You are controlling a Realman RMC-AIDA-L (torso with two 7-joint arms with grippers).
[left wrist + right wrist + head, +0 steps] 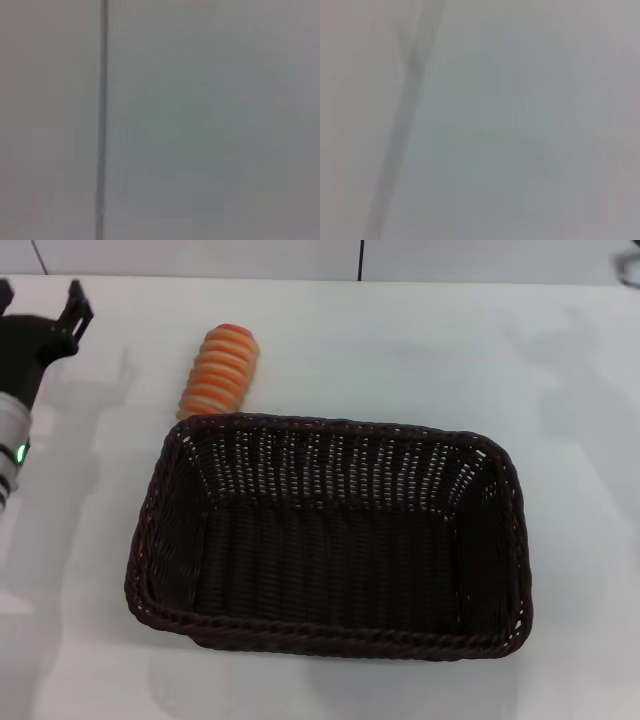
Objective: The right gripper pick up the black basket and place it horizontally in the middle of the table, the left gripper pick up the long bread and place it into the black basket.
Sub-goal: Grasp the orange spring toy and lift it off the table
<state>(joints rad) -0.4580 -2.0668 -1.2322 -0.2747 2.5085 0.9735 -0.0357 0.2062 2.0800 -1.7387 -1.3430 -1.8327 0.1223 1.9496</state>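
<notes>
A: Start with the biggest thing. What does the work rest on?

B: The table [420, 350], a plain white smooth top that fills nearly the whole head view. Both wrist views give only a pale grey surface with one dark line across it, nothing more to tell from them.

A: And the black basket?

B: The black basket [330, 535] sits flat on the table, long side running left to right, about in the middle and toward the near edge. It is a rectangular, dark brown-black wicker piece with open-weave sloping sides, a tighter woven floor and a braided rim. Its opening faces up and nothing lies inside.

A: What about the arm on the left?

B: The left gripper [40, 310] hangs at the far left edge, above the table, well apart from the basket. Its black fork is on a rounded white-and-black arm with a small green light. The two fingers stand apart with nothing between them.

A: The long bread?

B: The long bread [220, 370] lies on the table just beyond the basket's far left corner, its near end very close to the rim. It is a short log with orange and cream ridged stripes and rounded ends, angled slightly away, lying between the left gripper and the basket.

A: The right gripper?

B: Only a blurred bit of it is visible, at the head view's top right corner.
</notes>
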